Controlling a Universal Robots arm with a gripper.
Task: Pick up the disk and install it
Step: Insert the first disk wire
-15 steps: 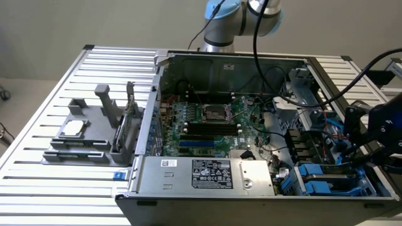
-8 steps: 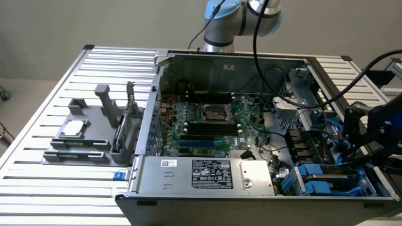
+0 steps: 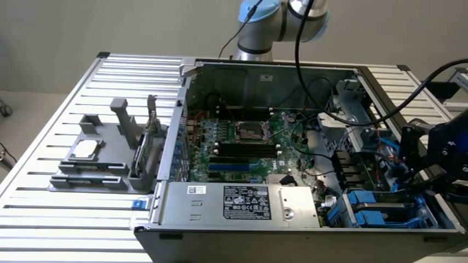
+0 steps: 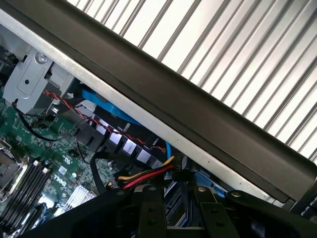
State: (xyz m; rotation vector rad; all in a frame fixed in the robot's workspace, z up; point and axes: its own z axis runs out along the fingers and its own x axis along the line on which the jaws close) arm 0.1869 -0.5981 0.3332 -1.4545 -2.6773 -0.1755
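As it lies on its side with the interior exposed, the dark steel tower case [image 3: 263, 71] is set on a ribbed aluminium table [image 3: 44, 208]. Inside the case, a green motherboard [image 3: 241, 145] is mounted at the centre, studded with a square metal CPU socket [image 3: 249, 131], long black memory slots and one blue slot. Along the case edge at six o'clock in the exterior view, a boxy silver power supply [image 3: 241, 203] with printed labels is seated. At five o'clock, in the corner drive bay, the disk [image 3: 395, 207] is lodged: a flat grey rectangle framed by blue plastic. A red, yellow and black wire bundle [image 4: 146, 177] is seen in the wrist view near a thin blue cable [image 4: 106, 106]. Outside the case, at nine o'clock, a matte grey plastic fixture [image 3: 95, 178] is placed on the table, and a small square silver chip [image 3: 86, 149] is cradled in one of its recesses. At four o'clock the black gripper [image 3: 411, 182] is poised just over the drive bay, nearest the disk; it is partly open, but whether it is holding anything cannot be told
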